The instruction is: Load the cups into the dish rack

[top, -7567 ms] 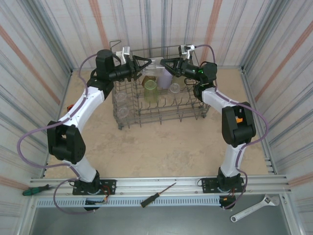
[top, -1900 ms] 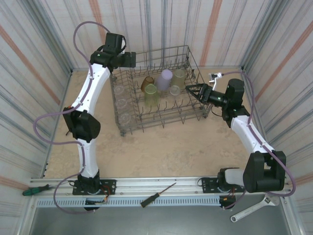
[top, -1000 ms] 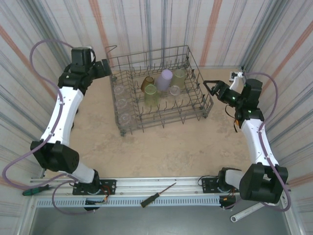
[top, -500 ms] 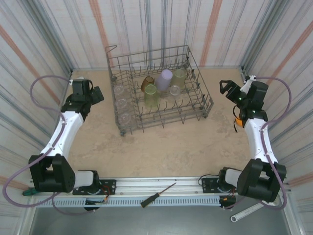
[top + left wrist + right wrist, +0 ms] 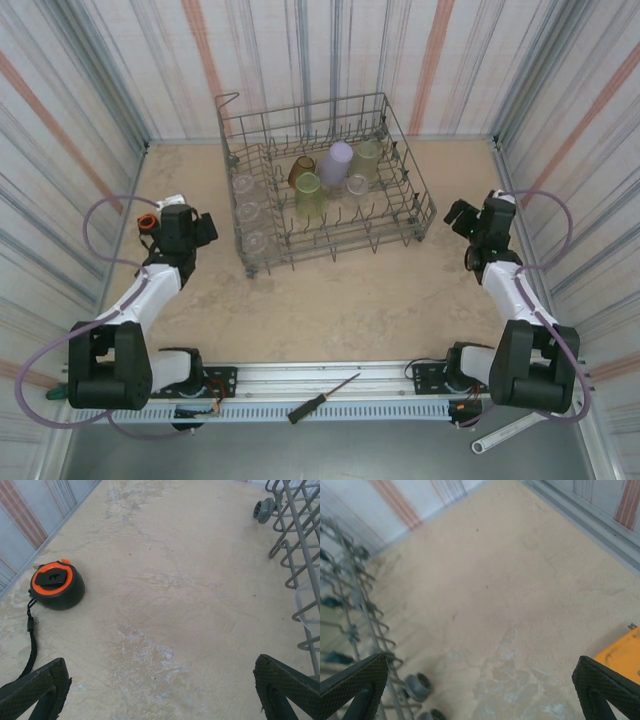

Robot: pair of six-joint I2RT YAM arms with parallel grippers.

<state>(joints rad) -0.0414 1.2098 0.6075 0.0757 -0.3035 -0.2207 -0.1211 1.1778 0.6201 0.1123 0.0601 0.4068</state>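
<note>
The dish rack (image 5: 330,245) sat toward the back of the counter (image 5: 330,310), open side up, its long axis running left to right and slightly skewed. The cups (image 5: 337,160) stood inside it. The left fingers (image 5: 40,687) and right fingers (image 5: 355,680) were spread wide, holding nothing.

"How are the arms sitting?"

"Both are folded low, with the elbows tucked down near the bases. The left arm (image 5: 150,290) bends out to its own side and the right arm (image 5: 515,290) bends out to the other, so the two wrists are well apart."

"And the grippers?"

"The left gripper (image 5: 203,228) tilts downward. Its fingers (image 5: 37,690) are spread wide and there's nothing between them. The right gripper (image 5: 458,218) mirrors that pose, with its fingers (image 5: 352,685) just as wide and also empty."
</note>
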